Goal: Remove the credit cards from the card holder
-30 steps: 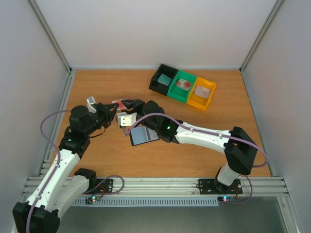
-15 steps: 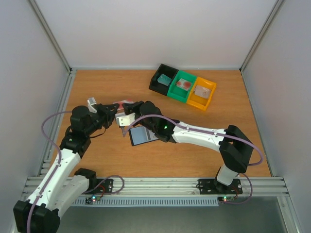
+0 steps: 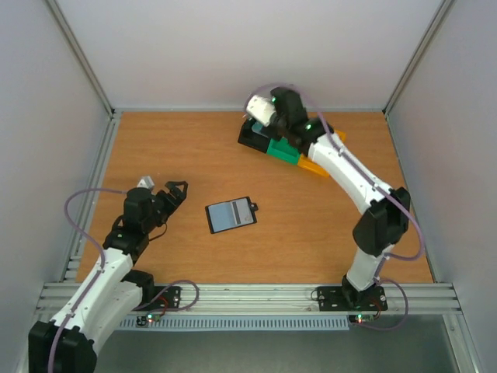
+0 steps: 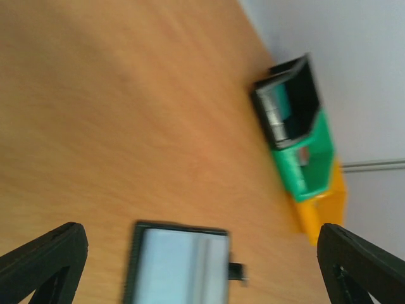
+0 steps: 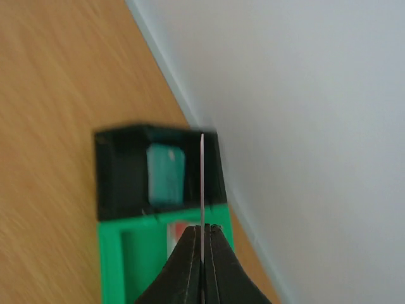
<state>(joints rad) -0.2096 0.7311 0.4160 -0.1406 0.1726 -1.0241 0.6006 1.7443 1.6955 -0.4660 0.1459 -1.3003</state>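
The card holder [image 3: 231, 214] [image 4: 180, 266] lies open on the table, black-rimmed with pale blue-grey pockets and a small tab on its right edge. My left gripper [image 3: 175, 190] [image 4: 201, 235] hovers to its left, jaws wide open with nothing between them. At the back, my right gripper [image 5: 202, 235] is shut on a thin credit card [image 5: 202, 183] seen edge-on, held upright above the black tray [image 5: 114, 177] and green tray [image 5: 111, 253]. A teal card [image 5: 166, 174] lies in the black tray and a red card [image 5: 179, 233] in the green one.
Three joined trays stand at the back: black [image 3: 250, 136], green [image 3: 287, 154], orange [image 3: 313, 166], partly covered by the right arm [image 3: 342, 167]. The white back wall [image 5: 304, 126] rises right behind them. A metal rail [image 3: 93, 171] runs along the table's left edge.
The left gripper let go of the card and drew back towards the near left. The right arm swung from beside the card holder to the trays at the back, carrying the card.
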